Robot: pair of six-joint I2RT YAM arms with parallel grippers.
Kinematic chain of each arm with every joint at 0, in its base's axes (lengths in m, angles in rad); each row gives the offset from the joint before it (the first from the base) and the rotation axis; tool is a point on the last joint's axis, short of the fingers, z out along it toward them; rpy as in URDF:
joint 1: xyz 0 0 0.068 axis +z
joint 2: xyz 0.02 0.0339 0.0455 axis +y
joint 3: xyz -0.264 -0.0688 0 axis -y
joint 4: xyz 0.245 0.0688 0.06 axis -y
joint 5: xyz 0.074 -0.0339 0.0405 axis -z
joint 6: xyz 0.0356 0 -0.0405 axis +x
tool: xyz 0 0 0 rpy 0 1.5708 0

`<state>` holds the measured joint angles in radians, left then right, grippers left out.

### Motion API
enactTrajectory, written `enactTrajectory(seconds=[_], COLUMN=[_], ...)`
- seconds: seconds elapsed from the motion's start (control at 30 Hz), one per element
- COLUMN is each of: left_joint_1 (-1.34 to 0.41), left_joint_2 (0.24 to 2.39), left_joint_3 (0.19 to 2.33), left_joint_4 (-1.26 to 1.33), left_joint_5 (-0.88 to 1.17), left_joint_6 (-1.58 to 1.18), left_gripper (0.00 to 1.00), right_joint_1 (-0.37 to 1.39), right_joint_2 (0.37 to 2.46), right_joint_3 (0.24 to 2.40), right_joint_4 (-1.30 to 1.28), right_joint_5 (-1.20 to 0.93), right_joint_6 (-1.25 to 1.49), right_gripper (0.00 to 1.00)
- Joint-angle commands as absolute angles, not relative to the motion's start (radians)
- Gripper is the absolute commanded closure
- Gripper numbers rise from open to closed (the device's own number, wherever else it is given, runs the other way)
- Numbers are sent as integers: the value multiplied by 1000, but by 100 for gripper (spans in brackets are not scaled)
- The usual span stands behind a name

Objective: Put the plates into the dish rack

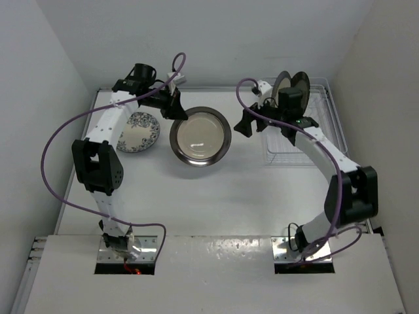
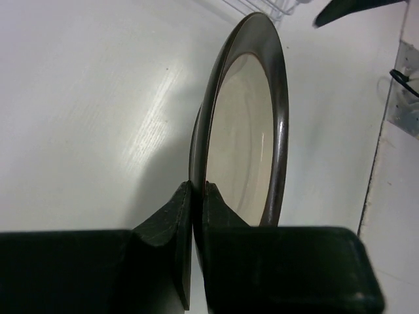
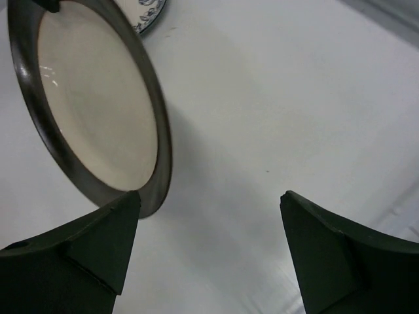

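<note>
Left gripper (image 2: 198,190) is clamped on the rim of 1 dark-rimmed plate (image 1: 200,136), held tilted above the white table (image 1: 216,190). Right gripper (image 3: 209,196), jaws wide and empty, sits just right of that plate, nearer the dish rack (image 1: 330,124), where 2 standing plates (image 1: 291,85) are slotted. Floral plate (image 1: 141,131) lies far left.

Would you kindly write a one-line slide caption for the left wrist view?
Left gripper clamps the rim of a dark-rimmed cream plate, seen nearly edge-on over the white table.

A white table (image 1: 216,190) sits boxed in by plain white walls (image 1: 249,33), under soft, even light.
</note>
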<state>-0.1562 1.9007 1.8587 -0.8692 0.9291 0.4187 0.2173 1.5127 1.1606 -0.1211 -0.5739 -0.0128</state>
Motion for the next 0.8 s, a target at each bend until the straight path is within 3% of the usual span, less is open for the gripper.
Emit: enactTrajectory(seconds=[0.0, 0.33, 0.37, 0.57, 0.63, 0.67, 0.77], left_joint_1=[-172, -195, -204, -204, -204, -204, -204], left_joint_2=[1852, 1852, 1861, 1861, 1861, 1870, 1870], left_joint_3=[1931, 1940, 1940, 1940, 1940, 1940, 1940], left_joint_4=[-914, -914, -914, -914, -914, -914, -891], left_joint_5=[1103, 1129, 1120, 1140, 1140, 1140, 1068], left_joint_6=[449, 449, 449, 449, 449, 439, 405], left_gripper=[100, 100, 100, 100, 100, 100, 100], right_joint_1=[238, 299, 308, 353, 359, 360, 357], right_joint_2=[1581, 1692, 1709, 1755, 1761, 1766, 1744], right_joint_3=[1227, 1178, 1174, 1201, 1235, 1244, 1256], right_joint_4=[-35, 201, 257, 239, 219, 175, 169], right_joint_5=[-701, -808, -816, -842, -842, -827, -790], right_joint_6=[73, 326, 346, 388, 385, 393, 408], right_gripper=[13, 22, 31, 55, 89, 100, 100])
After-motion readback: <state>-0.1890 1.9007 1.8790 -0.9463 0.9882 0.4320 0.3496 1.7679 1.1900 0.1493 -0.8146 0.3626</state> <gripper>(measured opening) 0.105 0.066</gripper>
